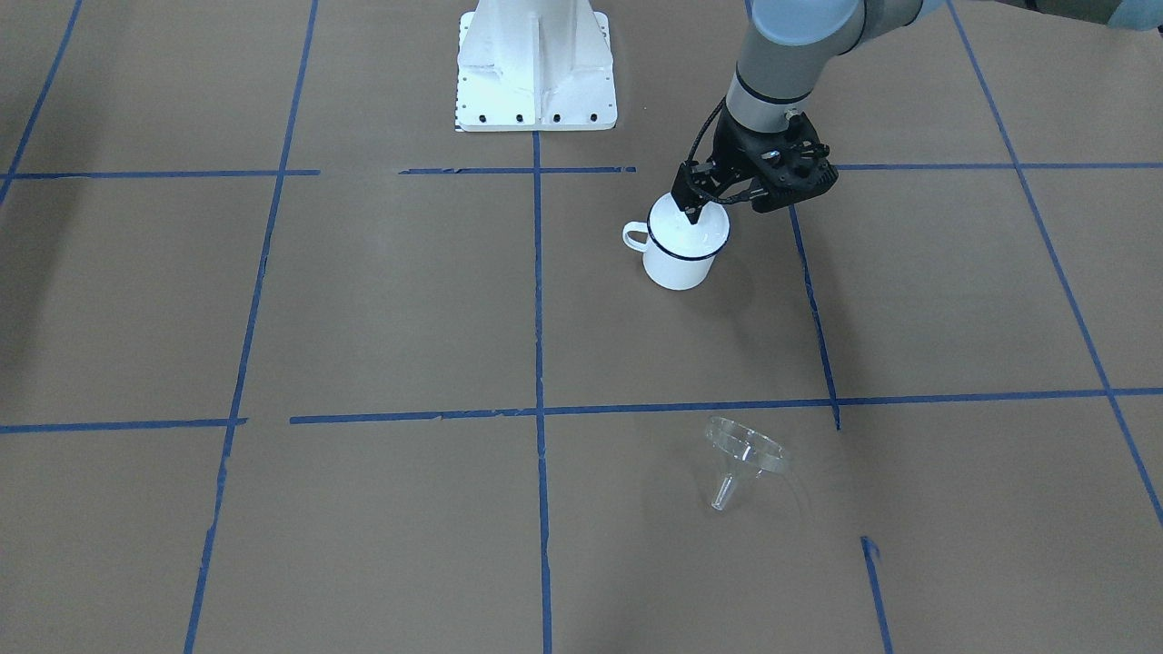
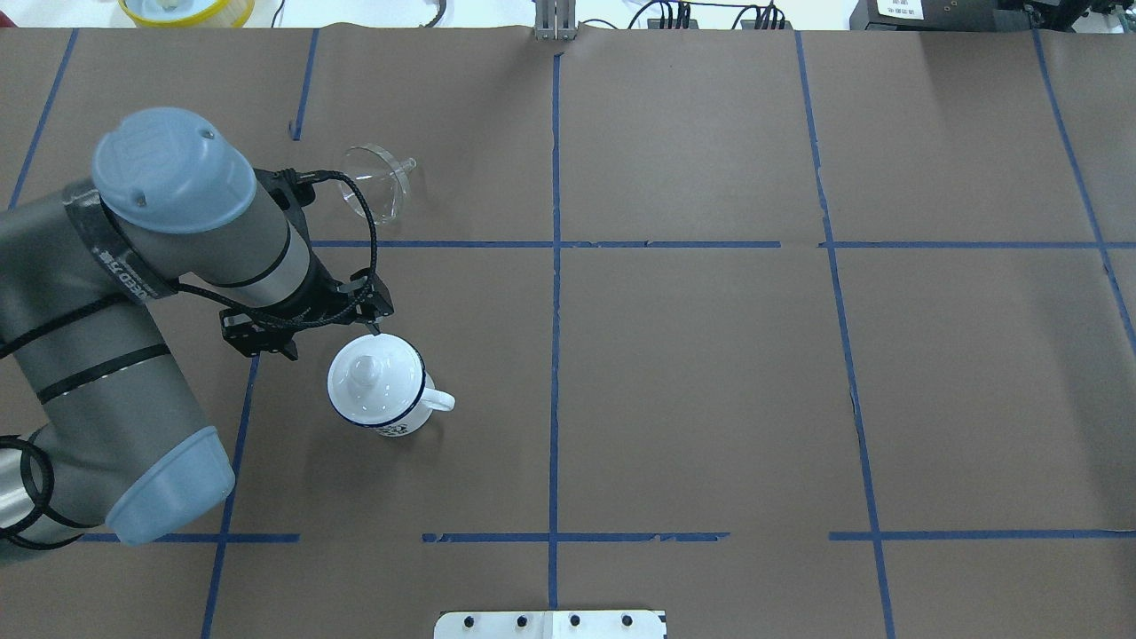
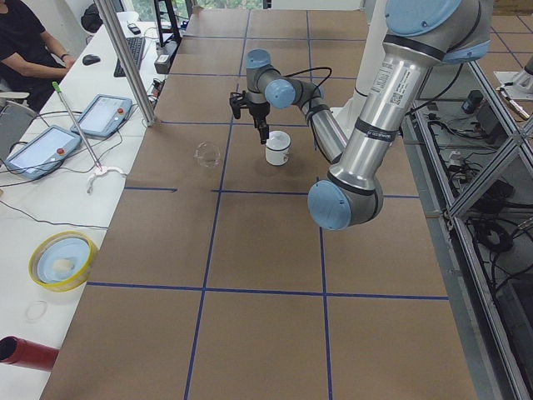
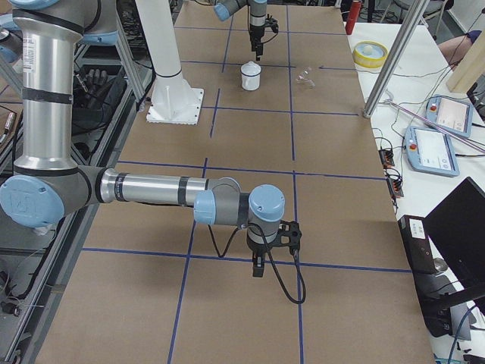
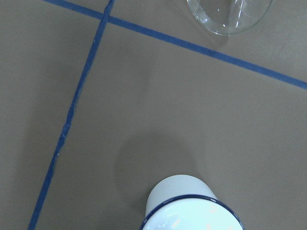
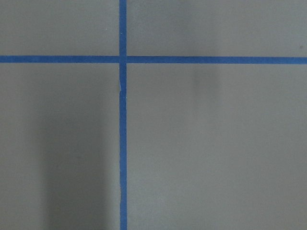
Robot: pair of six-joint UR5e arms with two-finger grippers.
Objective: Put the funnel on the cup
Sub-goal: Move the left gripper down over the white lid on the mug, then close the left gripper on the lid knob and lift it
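Observation:
The cup (image 2: 390,410) is a white mug with a dark blue rim, upright on the brown table, handle towards the table's middle. A white domed lid (image 2: 364,373) with a knob sits in its mouth. The cup also shows in the front view (image 1: 677,263) and at the bottom of the left wrist view (image 5: 184,201). The clear funnel (image 2: 377,182) lies on its side beyond the cup, far from the robot; it also shows in the front view (image 1: 745,457). My left gripper (image 1: 693,214) hovers just above the cup's lid, fingers wide apart and empty. My right gripper (image 4: 258,269) hangs over bare table far away; I cannot tell whether it is open or closed.
Blue tape lines grid the brown table. The white robot base (image 1: 536,73) stands at the robot's edge. A yellow bowl (image 2: 186,9) sits beyond the far edge, near the funnel's side. Operator tablets (image 3: 42,150) lie on a side bench.

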